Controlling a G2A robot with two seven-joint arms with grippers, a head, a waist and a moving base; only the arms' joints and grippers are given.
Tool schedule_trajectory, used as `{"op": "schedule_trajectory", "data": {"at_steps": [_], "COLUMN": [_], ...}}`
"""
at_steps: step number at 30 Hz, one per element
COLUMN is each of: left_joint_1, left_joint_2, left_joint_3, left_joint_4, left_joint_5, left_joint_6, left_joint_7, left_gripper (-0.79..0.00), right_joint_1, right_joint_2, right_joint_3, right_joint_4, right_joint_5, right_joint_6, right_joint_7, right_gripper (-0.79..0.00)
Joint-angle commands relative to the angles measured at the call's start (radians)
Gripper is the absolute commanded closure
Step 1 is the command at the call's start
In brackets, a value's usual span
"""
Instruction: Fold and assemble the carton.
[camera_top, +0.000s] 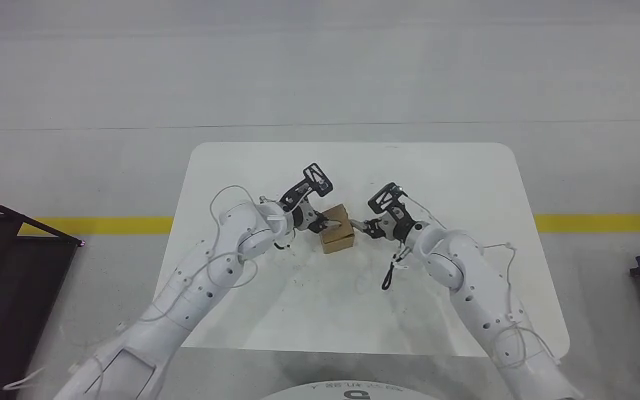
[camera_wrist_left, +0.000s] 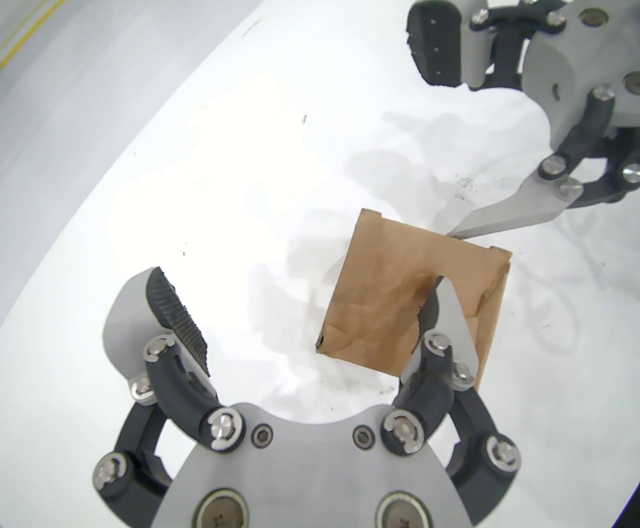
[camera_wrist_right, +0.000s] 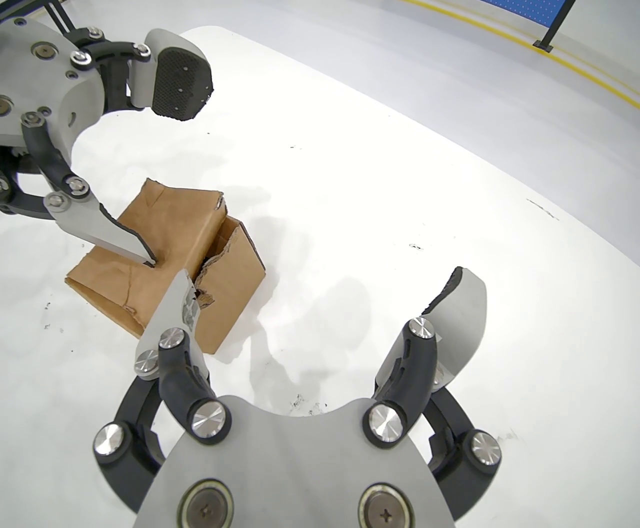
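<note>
The white table (camera_top: 450, 180) carries the brown carton (camera_top: 336, 228), which sits a little left of the table's middle, well clear of every edge. It already stands up as a box with its top panel laid down, though the end nearest the right arm gapes, its flap creased and torn. The left gripper (camera_wrist_left: 305, 300) is spread wide, one fingertip pressing on the top panel. The right gripper (camera_wrist_right: 320, 285) is likewise spread, one fingertip touching the torn end. The shaping looks mostly done; closing and tucking that end likely remains.
</note>
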Motion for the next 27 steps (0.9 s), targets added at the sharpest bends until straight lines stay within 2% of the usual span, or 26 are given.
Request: {"op": "schedule_trajectory", "data": {"at_steps": [1, 27], "left_joint_1": [-0.001, 0.045], "left_joint_2": [-0.001, 0.009], "left_joint_3": [0.001, -0.05], "left_joint_4": [0.004, -0.022], "left_joint_5": [0.001, 0.002], "left_joint_6": [0.001, 0.005], "left_joint_7": [0.0, -0.007], "left_gripper": [-0.785, -0.785], "right_joint_1": [-0.001, -0.022], "right_joint_2": [0.001, 0.008], "right_joint_3": [0.002, 0.002], "right_joint_4": [-0.002, -0.042], "right_joint_5": [0.0, -0.019], "right_joint_6": [-0.001, 0.004], "right_joint_7": [0.003, -0.006], "right_gripper": [-0.785, -0.785]}}
